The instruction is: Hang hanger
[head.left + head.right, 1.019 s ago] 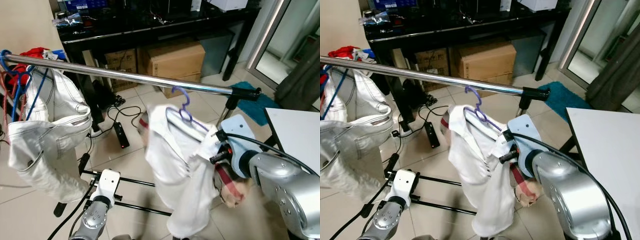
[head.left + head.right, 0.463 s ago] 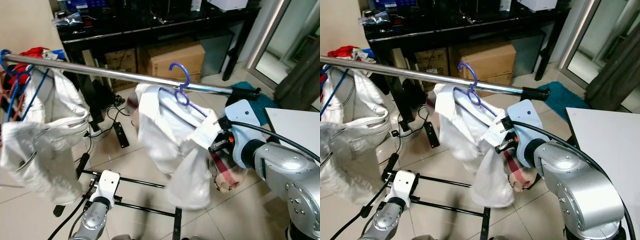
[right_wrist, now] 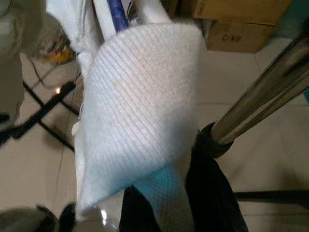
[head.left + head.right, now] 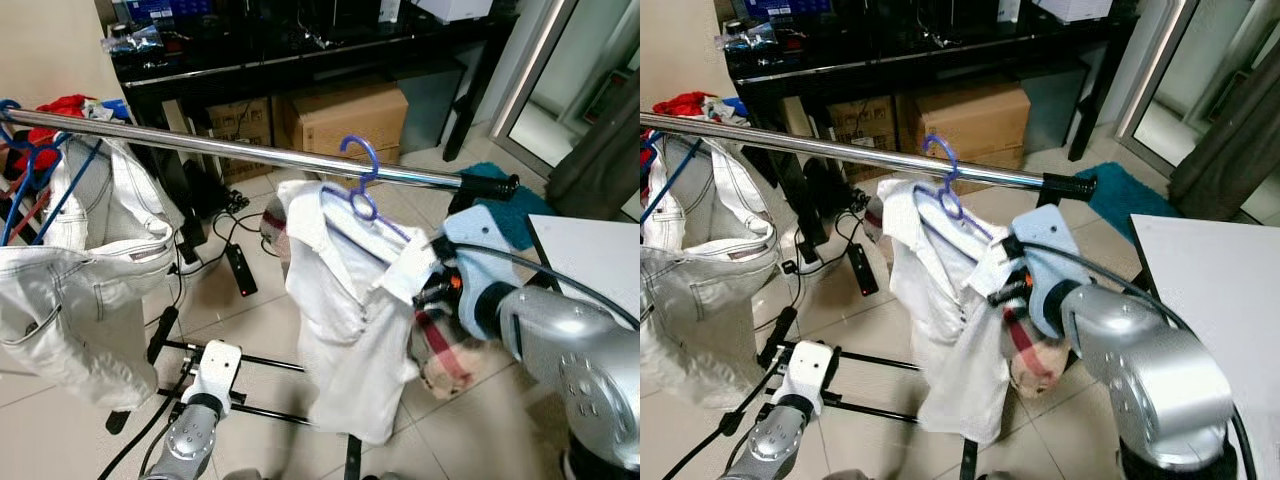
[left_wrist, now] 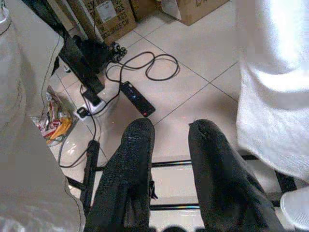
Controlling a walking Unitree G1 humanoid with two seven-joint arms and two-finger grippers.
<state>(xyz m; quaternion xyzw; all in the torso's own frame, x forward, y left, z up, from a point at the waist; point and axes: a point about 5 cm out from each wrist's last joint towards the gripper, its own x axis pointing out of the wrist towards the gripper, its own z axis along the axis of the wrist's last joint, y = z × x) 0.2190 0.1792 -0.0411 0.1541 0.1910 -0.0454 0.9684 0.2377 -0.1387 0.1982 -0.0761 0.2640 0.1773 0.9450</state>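
Note:
A purple hanger [image 4: 360, 178] carries a white shirt [image 4: 350, 320]. Its hook crosses the chrome rail [image 4: 230, 148] and reaches above it; I cannot tell whether it rests on the rail. My right gripper [image 4: 428, 285] is at the hanger's right shoulder, just below the rail's end cap [image 4: 490, 185]. In the right wrist view its black fingers [image 3: 212, 193] are shut on the white shirt [image 3: 140, 96], beside the rail [image 3: 260, 101]. My left gripper [image 5: 169, 130] hangs low over the floor, open with nothing between its fingers.
White jeans [image 4: 70, 300] hang from blue hangers [image 4: 25, 150] at the rail's left end. Black rack base bars [image 4: 260, 362] and a power strip [image 4: 240, 268] lie on the tiles. Cardboard boxes [image 4: 345, 115] sit under a black table [image 4: 300, 55]. A plaid cloth [image 4: 440, 350] hangs under my right arm. A white table [image 4: 590, 260] stands at right.
The hanger and shirt rose from below the rail, swung left, and now the hook sits at the rail with the shirt hanging straighter. The jeans swayed. My left arm stayed put.

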